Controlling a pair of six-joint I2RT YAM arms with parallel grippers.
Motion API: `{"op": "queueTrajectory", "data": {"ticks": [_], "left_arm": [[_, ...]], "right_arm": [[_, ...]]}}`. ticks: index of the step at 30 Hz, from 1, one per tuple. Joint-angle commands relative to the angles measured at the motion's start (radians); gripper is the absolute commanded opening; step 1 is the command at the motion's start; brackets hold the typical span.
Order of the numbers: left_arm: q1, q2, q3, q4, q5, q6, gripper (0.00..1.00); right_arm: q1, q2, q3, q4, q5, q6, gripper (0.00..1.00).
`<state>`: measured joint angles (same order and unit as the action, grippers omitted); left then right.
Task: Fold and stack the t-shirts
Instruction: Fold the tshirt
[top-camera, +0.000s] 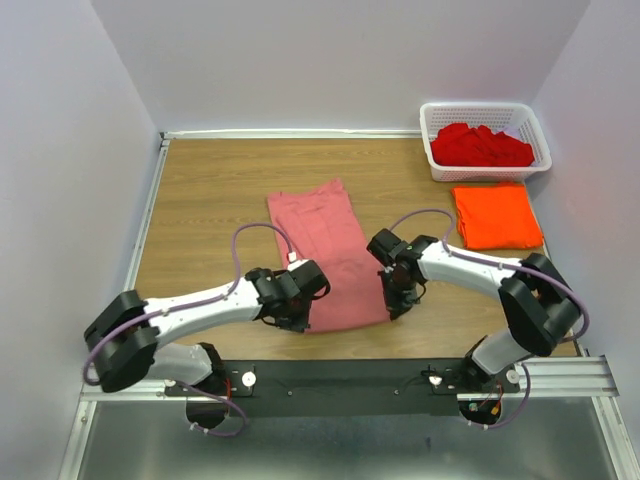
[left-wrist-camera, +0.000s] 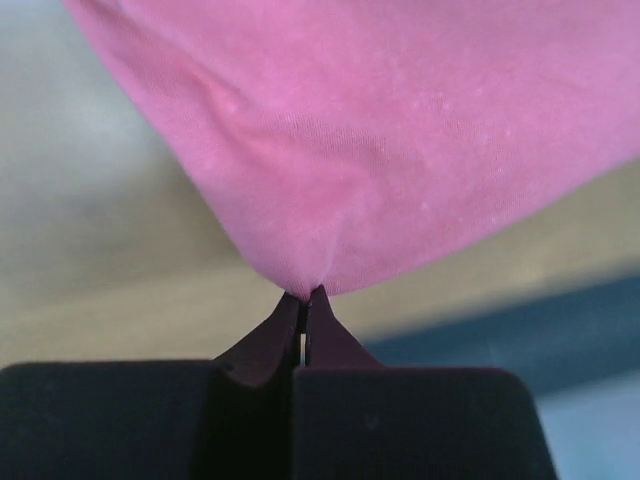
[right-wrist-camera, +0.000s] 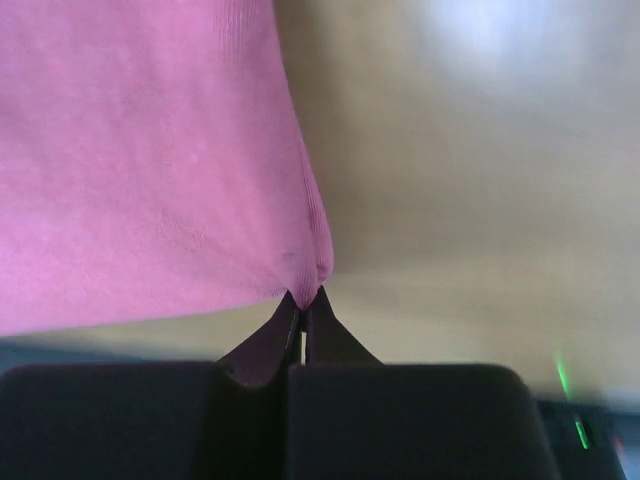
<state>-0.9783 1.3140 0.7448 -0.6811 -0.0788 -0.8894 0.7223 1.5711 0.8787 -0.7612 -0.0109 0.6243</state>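
On your left, the left gripper (left-wrist-camera: 305, 297) has its two dark fingers pressed together on a pinch of the faded salmon-pink cloth t-shirt (top-camera: 322, 245), at that shirt's near left corner. The cloth gathers to a point exactly where the fingertips meet. The shirt lies in the middle of the brown wooden table (top-camera: 210, 195) as a long, narrow panel. Its far end angles toward the back left and its near edge sits between your two arms. At the near right corner, the right gripper (right-wrist-camera: 304, 297) is clamped on the pink hem in the same way, its fingers closed on a small fold.

Further right, well apart from the pink shirt, a bright orange cloth t-shirt (top-camera: 495, 215) lies folded into a flat rectangle. It sits just in front of the white plastic lattice basket (top-camera: 485, 106) in the back right corner. That basket holds a crumpled heap of deep red t-shirts (top-camera: 480, 146).
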Motion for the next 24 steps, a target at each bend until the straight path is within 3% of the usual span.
{"op": "queueTrajectory", "data": {"ticks": [1, 5, 12, 21, 24], "left_arm": [[-0.077, -0.133, 0.076, -0.296, 0.073, -0.124, 0.00], [-0.079, -0.219, 0.152, -0.385, 0.139, -0.131, 0.00], [-0.017, -0.236, 0.212, -0.396, 0.151, -0.063, 0.00], [0.249, -0.323, 0.205, -0.347, 0.212, 0.099, 0.00], [0.289, -0.302, 0.214, -0.325, 0.211, 0.156, 0.00]], "right_arm": [[0.012, -0.112, 0.026, -0.370, -0.038, -0.040, 0.01], [0.012, -0.128, 0.211, -0.565, -0.005, -0.070, 0.01], [0.003, -0.019, 0.468, -0.629, 0.031, -0.133, 0.00], [-0.018, 0.127, 0.765, -0.629, 0.069, -0.143, 0.01], [-0.026, 0.173, 0.832, -0.627, 0.103, -0.144, 0.01]]}}
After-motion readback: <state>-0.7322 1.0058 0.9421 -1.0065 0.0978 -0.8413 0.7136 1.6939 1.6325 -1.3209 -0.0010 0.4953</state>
